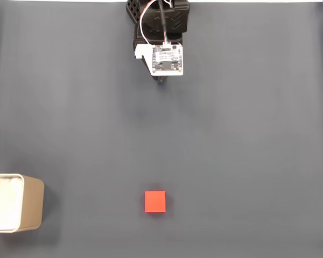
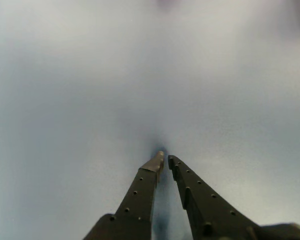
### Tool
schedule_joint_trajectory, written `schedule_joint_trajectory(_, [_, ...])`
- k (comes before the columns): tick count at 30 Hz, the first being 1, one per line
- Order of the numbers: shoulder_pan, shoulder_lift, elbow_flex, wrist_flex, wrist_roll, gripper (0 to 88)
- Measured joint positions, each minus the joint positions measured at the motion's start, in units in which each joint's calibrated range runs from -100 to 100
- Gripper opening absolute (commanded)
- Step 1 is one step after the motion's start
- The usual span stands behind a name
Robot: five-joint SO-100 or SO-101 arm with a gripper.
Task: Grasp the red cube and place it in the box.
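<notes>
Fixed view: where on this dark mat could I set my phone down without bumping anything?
Almost anywhere. The whole right side beyond the red cube is bare, as is the wide stretch between the cube and the arm's gripper at the top. Tighter spots: the lower left corner with the box, and directly under the arm.

My gripper (image 2: 165, 158) points its tips at a blurred grey surface (image 2: 90, 75). My two dark fingers (image 2: 140, 195) nearly meet at the tips.

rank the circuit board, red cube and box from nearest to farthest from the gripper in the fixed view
Measured from the gripper, top centre:
1. circuit board, on the arm, right beside it.
2. red cube, lower centre, straight below.
3. box, lower left edge.
</notes>
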Motion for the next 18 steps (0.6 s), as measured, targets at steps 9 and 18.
schedule_joint_trajectory(9, [0.5,5.0,-9.0,-17.5,-0.4,0.6])
schedule_joint_trajectory(18, [0.5,28.7,-39.8,-21.0,-0.2,0.6])
